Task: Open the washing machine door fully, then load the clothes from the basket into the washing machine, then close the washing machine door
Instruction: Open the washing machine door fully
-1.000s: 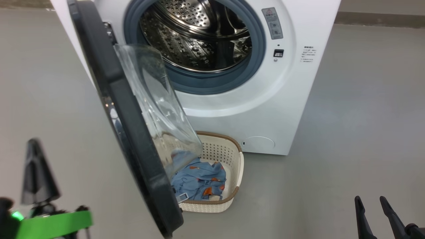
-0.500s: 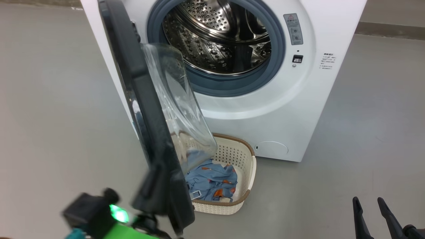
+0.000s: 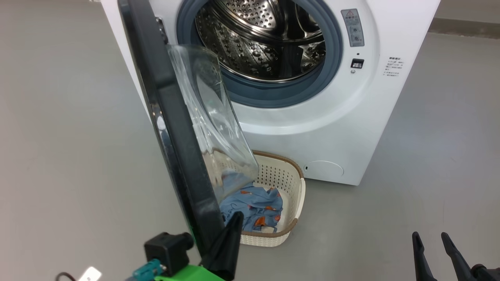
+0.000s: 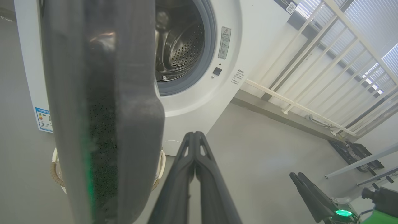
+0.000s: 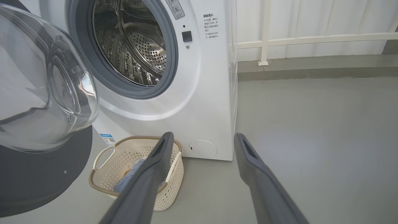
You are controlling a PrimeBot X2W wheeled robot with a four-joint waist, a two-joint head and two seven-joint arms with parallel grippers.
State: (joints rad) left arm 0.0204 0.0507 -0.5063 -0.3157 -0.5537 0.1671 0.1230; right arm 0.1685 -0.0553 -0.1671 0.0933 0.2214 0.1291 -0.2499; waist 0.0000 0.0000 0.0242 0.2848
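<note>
The washing machine (image 3: 332,128) is a white front-loader with its steel drum (image 3: 269,39) exposed. The washing machine door (image 3: 172,117) stands swung out, its black rim edge-on to me and its glass bowl (image 3: 211,125) facing right. On the floor below the opening sits the basket (image 3: 291,183), with the blue printed clothes (image 3: 254,207) inside, partly hidden by the door. My left gripper (image 3: 235,216) is shut and empty, just right of the door's lower edge; its closed tips (image 4: 194,134) stand beside the rim (image 4: 102,109). At the lower right, my right gripper (image 3: 429,236) is open and empty, its tips (image 5: 203,135) apart over the bare floor.
Grey floor surrounds the machine on both sides. Right of the machine, a white railing (image 5: 311,39) runs along a low kerb (image 5: 311,71). The swung-out door stands between the left floor area and the basket.
My left gripper has swept from the far left, outside the door, across its lower edge to the inner right side. The camera has also shifted; the right gripper stays put.
</note>
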